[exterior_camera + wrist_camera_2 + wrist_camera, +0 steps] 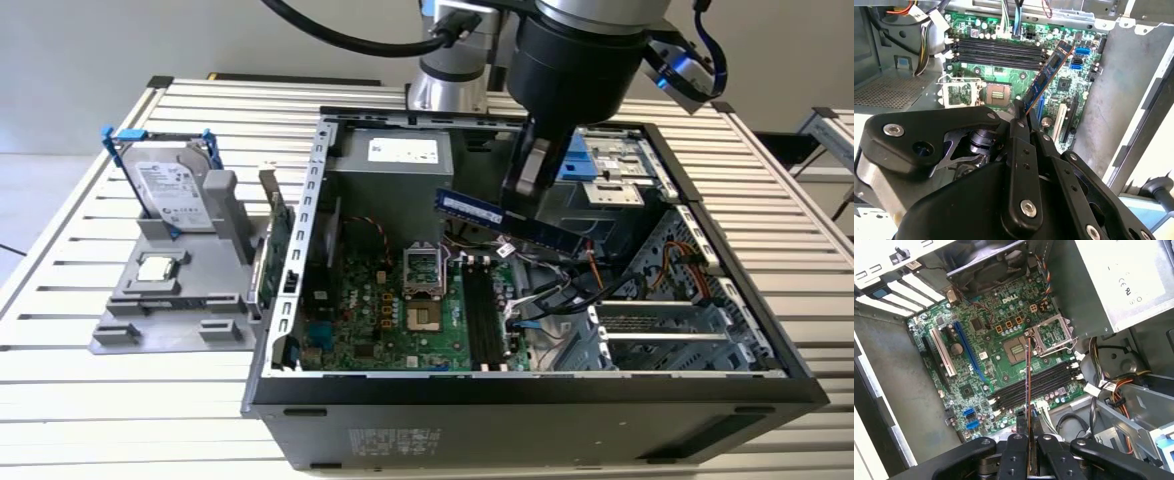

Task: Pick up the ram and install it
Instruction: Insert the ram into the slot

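While the ram (474, 207) hangs above the open computer case (534, 400), the pincer (523, 195) is clamped on it, fingers closed against the stick's two flat faces. In both wrist views the stick (1049, 75) (1028, 390) juts out from between the fingertips over the motherboard (387, 310), clear of the board and touching nothing else. It is not yet seated.

Findings:
- Alignment. The black slots (483, 310) lie below the ram, but in the exterior view the stick runs across their line rather than along it. Pressed down at this angle, it would likely strike the slot walls or nearby components.
- Tilt. The stick slopes downward toward the exterior view's right. One end would probably meet the slot first and jam.
- Obstruction. Loose cables (574, 280) lie just beside the slots and could snag the lower end.
- Latches. Whether the slot end clips (1076, 369) stand open cannot be told.
- Grip. The hold is narrow, so pressure could pivot the stick between the fingers.
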Controlling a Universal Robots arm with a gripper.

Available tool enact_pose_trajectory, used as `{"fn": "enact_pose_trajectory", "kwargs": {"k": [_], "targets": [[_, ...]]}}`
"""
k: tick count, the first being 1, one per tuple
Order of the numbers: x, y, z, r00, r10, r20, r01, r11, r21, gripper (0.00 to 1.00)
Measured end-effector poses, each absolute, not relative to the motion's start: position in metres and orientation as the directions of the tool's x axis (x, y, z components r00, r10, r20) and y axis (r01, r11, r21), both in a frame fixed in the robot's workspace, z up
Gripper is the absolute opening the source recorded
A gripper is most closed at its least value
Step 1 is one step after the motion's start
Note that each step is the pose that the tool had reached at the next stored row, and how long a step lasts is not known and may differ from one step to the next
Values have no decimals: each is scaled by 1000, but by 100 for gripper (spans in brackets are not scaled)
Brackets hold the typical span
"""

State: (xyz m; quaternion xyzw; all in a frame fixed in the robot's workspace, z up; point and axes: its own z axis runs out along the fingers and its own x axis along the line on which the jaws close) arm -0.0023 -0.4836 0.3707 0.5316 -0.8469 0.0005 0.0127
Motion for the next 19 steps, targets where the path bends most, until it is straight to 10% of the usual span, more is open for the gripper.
{"fn": "enact_pose_trajectory", "kwargs": {"k": [19], "targets": [[-2, -484, 371, -483, -875, 23, -875, 484, 14, 0]]}}
